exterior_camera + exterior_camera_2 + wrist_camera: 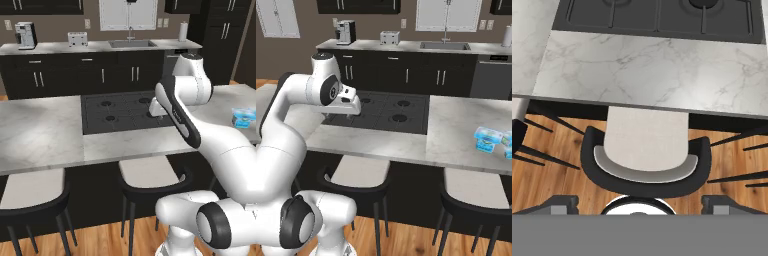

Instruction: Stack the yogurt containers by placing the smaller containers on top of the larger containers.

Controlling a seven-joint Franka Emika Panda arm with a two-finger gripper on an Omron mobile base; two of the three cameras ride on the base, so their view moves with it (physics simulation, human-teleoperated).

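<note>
Right base view: cups (487, 138) well right of tool (351, 111)

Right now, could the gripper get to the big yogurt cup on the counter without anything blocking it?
Probably yes. The gripper hangs open above the floor in front of the counter, while the big yogurt cup sits well off to the right on the marble counter. Bare counter lies between them, though it's a long sideways reach.

My view: marble island counter (40, 135), black cooktop (120, 112) set into it, two dark stools (150, 175) tucked below, wood floor (547, 165), back counter with sink (131, 44), toaster (77, 38), coffee machine (25, 35), paper towel roll (183, 31)
</note>
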